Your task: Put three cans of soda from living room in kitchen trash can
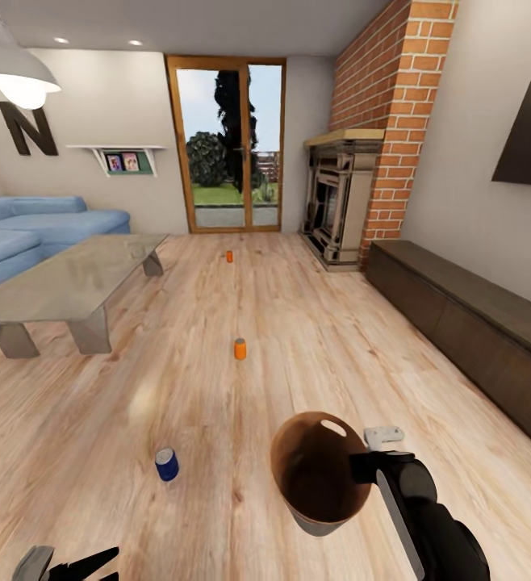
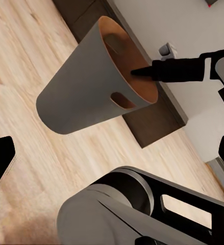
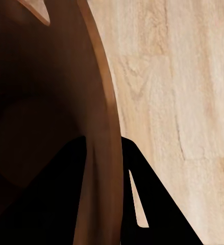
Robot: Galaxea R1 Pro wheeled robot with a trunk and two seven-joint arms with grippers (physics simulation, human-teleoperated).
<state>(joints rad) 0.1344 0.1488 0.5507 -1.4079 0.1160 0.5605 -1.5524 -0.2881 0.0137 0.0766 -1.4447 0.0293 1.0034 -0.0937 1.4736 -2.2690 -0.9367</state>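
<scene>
In the middle of the room, two cans (image 1: pixel 240 349) stand on the floor while the right pincer (image 3: pixel 104 168) clamps the bin (image 1: pixel 318 476) rim, a thin hold that could slip; left pincer's state unclear.

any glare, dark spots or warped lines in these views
Head view: wide-angle bend in the brick fireplace; the lit lamp is blown out white; soft sheen on the floor. Right wrist view: right tool fingers are plain black silhouettes clamping the tash can rim; its inside is deep shadow. Left wrist view: evenly lit.
</scene>
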